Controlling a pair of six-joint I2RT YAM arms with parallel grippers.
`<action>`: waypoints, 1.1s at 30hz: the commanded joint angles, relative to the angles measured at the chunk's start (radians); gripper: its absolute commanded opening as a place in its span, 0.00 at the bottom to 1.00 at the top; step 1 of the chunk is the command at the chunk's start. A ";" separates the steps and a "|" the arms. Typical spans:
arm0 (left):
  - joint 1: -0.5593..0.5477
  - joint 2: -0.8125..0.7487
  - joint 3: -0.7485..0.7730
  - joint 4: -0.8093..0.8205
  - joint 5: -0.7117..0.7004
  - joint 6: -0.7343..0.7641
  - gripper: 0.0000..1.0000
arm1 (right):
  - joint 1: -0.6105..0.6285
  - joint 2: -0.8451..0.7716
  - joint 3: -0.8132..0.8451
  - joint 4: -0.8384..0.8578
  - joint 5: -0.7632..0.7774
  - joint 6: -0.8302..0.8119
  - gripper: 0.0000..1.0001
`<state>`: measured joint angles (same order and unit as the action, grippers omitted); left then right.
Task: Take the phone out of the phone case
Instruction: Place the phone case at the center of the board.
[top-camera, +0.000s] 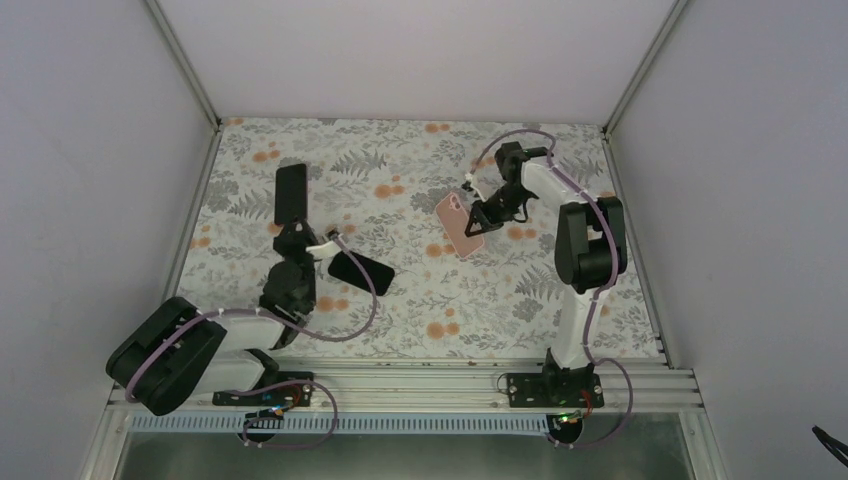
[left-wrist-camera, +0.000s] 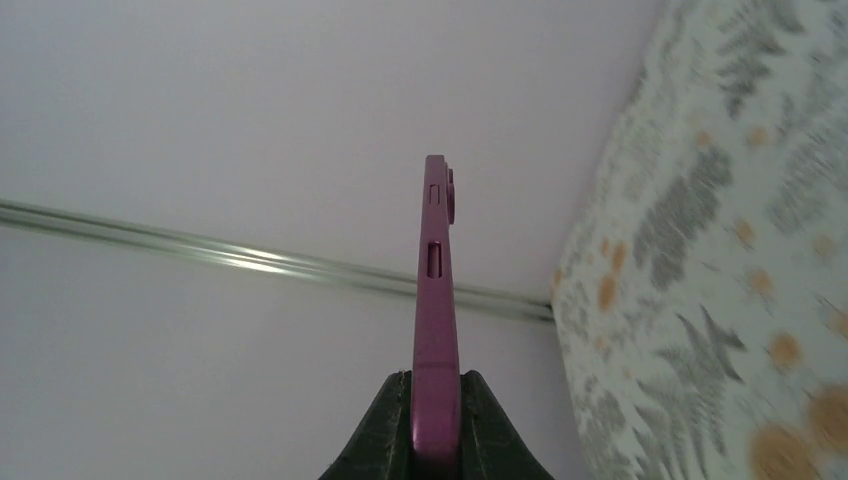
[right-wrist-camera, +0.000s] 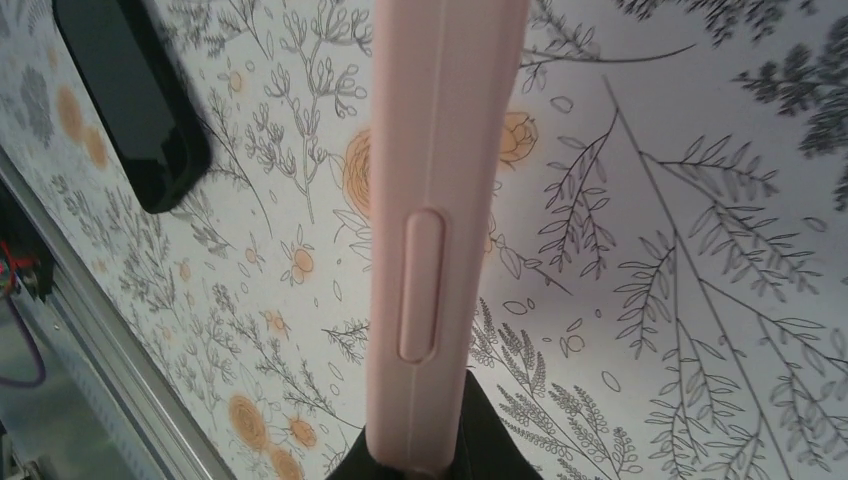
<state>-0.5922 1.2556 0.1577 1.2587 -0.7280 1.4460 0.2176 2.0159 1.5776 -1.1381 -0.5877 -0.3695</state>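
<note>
The left gripper (left-wrist-camera: 436, 388) is clamped on one end of a purple case (left-wrist-camera: 436, 300). From the wrist the case is seen edge-on, with its side button slots and camera bump showing against the pale wall. From above, the purple case (top-camera: 290, 193) looks dark and points toward the far wall. Whether a phone sits inside it cannot be told. The right gripper (right-wrist-camera: 425, 452) pinches one end of a pink case (right-wrist-camera: 440, 150), also edge-on, with a long raised button on its side. In the top view it is tilted with its back and camera cutout facing up, and its contents are hidden. Between the two arms, nearer the left one, a black phone (top-camera: 360, 268) lies flat and bare on the floral table (top-camera: 420, 165), touching neither gripper.
</note>
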 joint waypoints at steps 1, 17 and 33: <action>0.037 -0.007 -0.066 0.024 0.043 -0.054 0.02 | 0.012 0.007 -0.029 0.029 0.021 -0.056 0.03; 0.079 0.251 -0.132 -0.125 0.148 -0.156 0.02 | 0.007 0.033 -0.060 0.090 0.300 -0.038 0.04; 0.068 -0.128 0.106 -1.217 0.413 -0.382 0.80 | -0.015 -0.074 -0.094 0.101 0.670 -0.120 0.62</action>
<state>-0.5186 1.2324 0.1299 0.5343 -0.4702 1.1889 0.2066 2.0350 1.4967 -1.0500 -0.1268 -0.4419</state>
